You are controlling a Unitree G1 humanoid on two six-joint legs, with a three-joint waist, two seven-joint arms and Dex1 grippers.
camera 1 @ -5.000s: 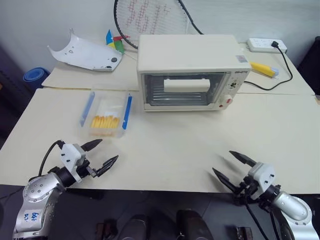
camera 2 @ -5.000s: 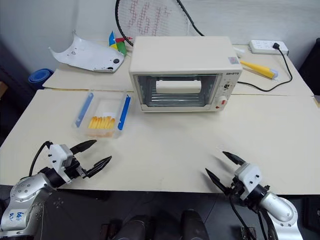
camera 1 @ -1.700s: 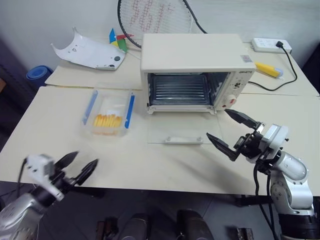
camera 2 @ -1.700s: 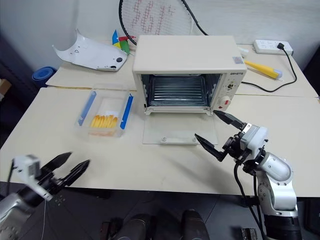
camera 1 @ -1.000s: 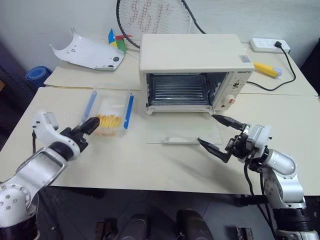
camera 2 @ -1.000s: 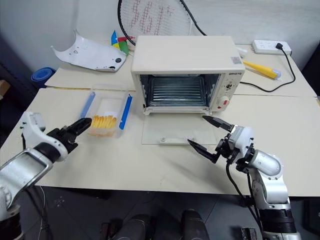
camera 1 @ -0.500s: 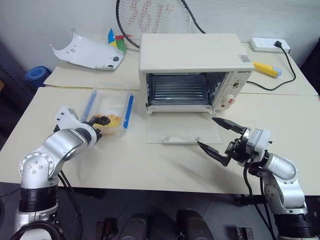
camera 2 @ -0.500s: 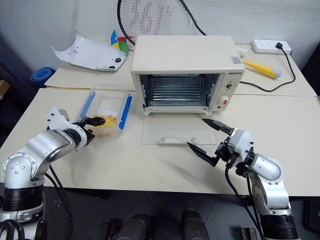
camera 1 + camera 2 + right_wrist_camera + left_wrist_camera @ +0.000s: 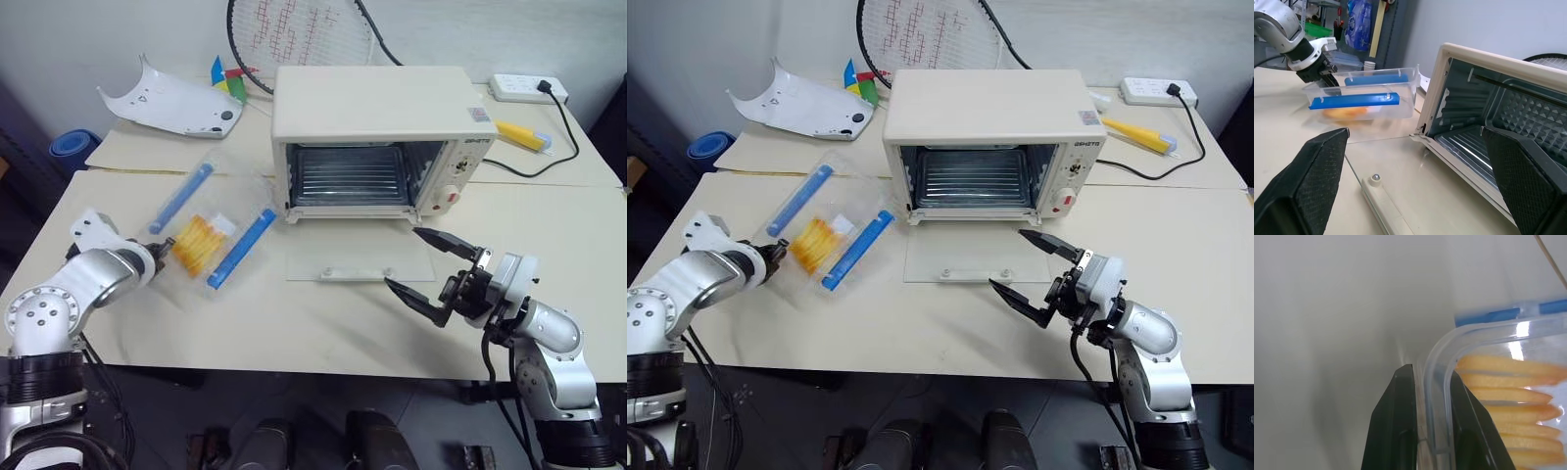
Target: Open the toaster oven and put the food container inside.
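My left gripper (image 9: 1425, 431) has just clamped onto the near rim of the small clear plastic food container (image 9: 211, 240) with blue clips and yellow strips, which has swung askew, lifted off the table, so carrying has started. My right gripper (image 9: 431, 269) hangs spread wide before the cream-white toaster oven (image 9: 377, 137), whose glass door (image 9: 358, 262) lies dropped flat.

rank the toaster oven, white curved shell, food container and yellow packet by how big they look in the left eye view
1. toaster oven
2. white curved shell
3. food container, looking close to the shell in spread, so that pair is unsure
4. yellow packet
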